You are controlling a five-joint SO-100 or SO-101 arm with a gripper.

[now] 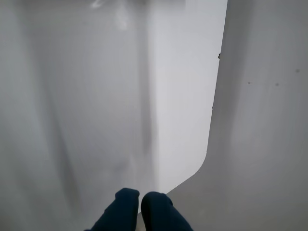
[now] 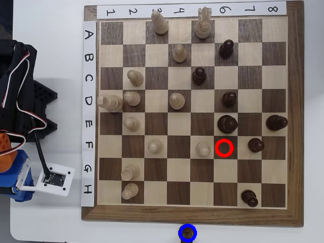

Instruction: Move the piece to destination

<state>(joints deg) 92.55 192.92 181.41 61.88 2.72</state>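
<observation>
Dark tool [image 1: 140,204] tips nearly together, empty, wrist view only; overhead alone: pawn [image 2: 187,233] inside blue circle [image 2: 187,226].

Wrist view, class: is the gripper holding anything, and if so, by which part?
Nothing is held. The gripper has its dark fingertips together with nothing between them, over a bare white surface.

Twelve cream pieces [image 2: 178,52] and eight dark pieces [image 2: 227,123].

Piece [image 2: 188,234] cut by overhead bottom edge; hand [image 1: 140,199] mostly cropped.
</observation>
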